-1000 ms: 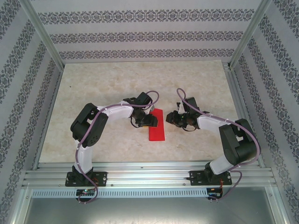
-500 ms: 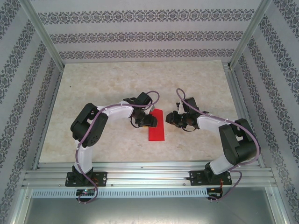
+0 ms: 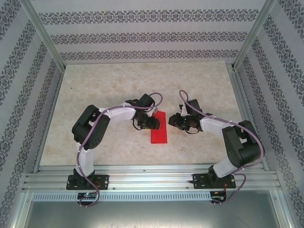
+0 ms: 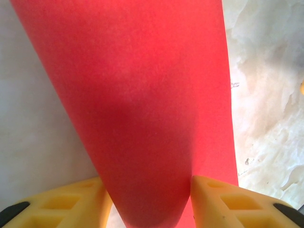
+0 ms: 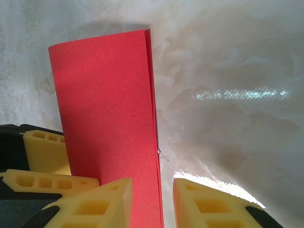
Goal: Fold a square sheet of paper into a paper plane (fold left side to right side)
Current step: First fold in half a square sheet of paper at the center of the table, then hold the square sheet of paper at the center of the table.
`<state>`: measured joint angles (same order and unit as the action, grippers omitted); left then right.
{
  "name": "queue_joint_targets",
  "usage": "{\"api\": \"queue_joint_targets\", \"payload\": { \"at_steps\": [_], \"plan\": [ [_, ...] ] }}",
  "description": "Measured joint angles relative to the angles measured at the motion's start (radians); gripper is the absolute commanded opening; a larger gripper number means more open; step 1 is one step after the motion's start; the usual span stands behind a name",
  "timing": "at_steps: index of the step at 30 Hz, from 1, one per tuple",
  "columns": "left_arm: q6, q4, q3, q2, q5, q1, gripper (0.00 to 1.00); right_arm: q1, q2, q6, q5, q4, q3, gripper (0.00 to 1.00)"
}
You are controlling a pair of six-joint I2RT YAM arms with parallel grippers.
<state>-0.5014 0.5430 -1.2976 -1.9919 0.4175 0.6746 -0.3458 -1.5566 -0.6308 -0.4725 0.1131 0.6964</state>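
The beige marbled table (image 3: 95, 95) carries everything. 2 black-and-white robot arms rise from its near edge, the left arm (image 3: 90, 133) and the right arm (image 3: 240, 142), both bent inward toward the middle. Between them is the thin bright red sheet of paper (image 3: 159, 128), a narrow rectangle in 2 layers. It sits midway between the table's left and right edges and nearer its near edge than its far one, with its far end leaning slightly right. In the right wrist view the other layer's edge peeks out along 1 long side. The left gripper (image 3: 149, 124) sits at the sheet's left long edge. Its yellow plastic fingers (image 4: 61, 204) stand partly apart with red paper filling the gap, and I cannot tell whether they pinch it. The right gripper (image 5: 152, 183) is just beside the sheet's right long edge. Its jaws are apart and clamp nothing: bare table shows between the paper's edge and 1 finger.
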Motion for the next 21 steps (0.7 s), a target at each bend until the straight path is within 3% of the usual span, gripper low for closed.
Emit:
{"api": "queue_joint_targets", "payload": {
  "at_steps": [21],
  "plan": [
    [0.0, 0.014, -0.013, -0.008, 0.0, 0.0, 0.51, -0.073, -0.071, -0.045, -0.026, -0.035, 0.024, 0.14]
  ]
}}
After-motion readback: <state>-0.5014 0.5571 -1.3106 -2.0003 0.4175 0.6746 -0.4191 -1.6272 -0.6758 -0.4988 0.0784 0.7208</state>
